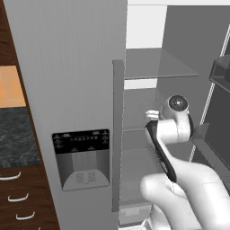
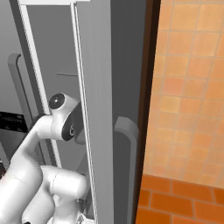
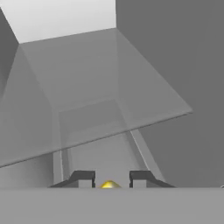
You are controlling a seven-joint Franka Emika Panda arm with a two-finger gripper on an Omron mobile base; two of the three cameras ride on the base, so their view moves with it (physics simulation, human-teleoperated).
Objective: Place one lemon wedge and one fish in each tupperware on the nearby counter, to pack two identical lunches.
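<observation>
Grey fridge interior takes up most of what the arm (image 1: 173, 155) reaches into: the white arm rises from the lower right of the left base view and bends forward into the open fridge compartment, its wrist joint (image 1: 178, 104) level with the middle glass shelf (image 1: 157, 65). To the left stands the closed fridge door (image 1: 67, 90) with a dark water and ice dispenser panel (image 1: 81, 157) and a tall grey handle (image 1: 117, 134).

Left of the fridge, a strip of the black-grey speckled countertop (image 1: 15, 134) shows above dark brown drawers (image 1: 27, 202) with white curved handles; an orange tiled wall (image 1: 9, 85) sits above it.

In the right base view the arm (image 2: 48, 131) passes behind the edge of the open fridge door (image 2: 98, 109), which hides the tool from that side. Orange wall tiles (image 2: 188, 87) lie to the right.

From the hand view, the tool (image 3: 112, 179) points into the fridge under a clear glass shelf (image 3: 100, 87) – its 2 dark fingertips (image 3: 83, 177) stand apart at the bottom edge. Between them sits a small yellow thing (image 3: 108, 185), a lemon wedge by its colour, mostly cut off by the frame. Whether the fingertips touch it I cannot tell – so the tool's grip stays unclear.
</observation>
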